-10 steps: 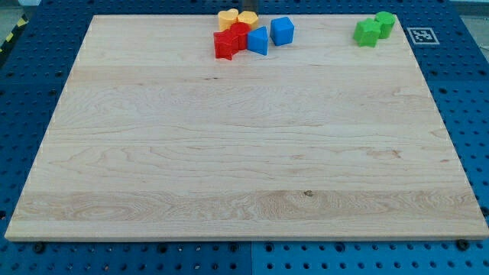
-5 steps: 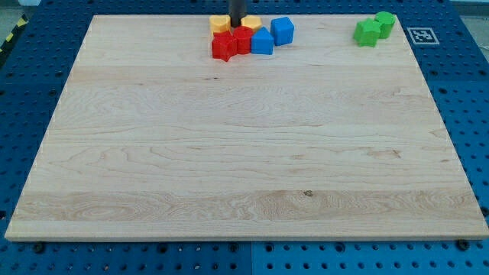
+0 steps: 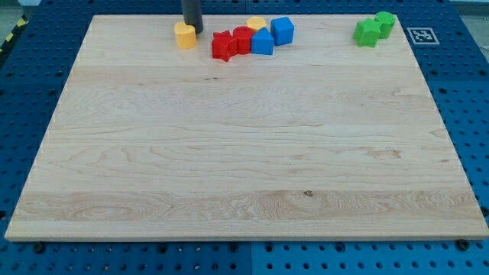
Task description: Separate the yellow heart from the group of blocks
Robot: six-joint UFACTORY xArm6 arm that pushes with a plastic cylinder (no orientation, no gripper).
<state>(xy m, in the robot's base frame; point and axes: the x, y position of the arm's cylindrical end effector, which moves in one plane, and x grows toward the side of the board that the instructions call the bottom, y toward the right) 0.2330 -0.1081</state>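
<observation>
The yellow heart (image 3: 185,35) lies alone near the top of the board, left of the group. My tip (image 3: 192,29) stands right against its upper right side. The group sits to the right: a red star-like block (image 3: 223,46), a red block (image 3: 242,38), a blue block (image 3: 263,42), a blue cube (image 3: 283,30) and a yellow round block (image 3: 256,24) behind them. A clear gap separates the heart from the red star-like block.
Two green blocks (image 3: 374,28) sit together at the top right of the wooden board (image 3: 244,153). A printed marker tag (image 3: 422,35) lies just off the board's top right corner on the blue pegboard table.
My rod came down into the yellow blocks and swept left. It pushed the yellow heart left, away from the group; the other yellow block stayed by the red and blue ones.
</observation>
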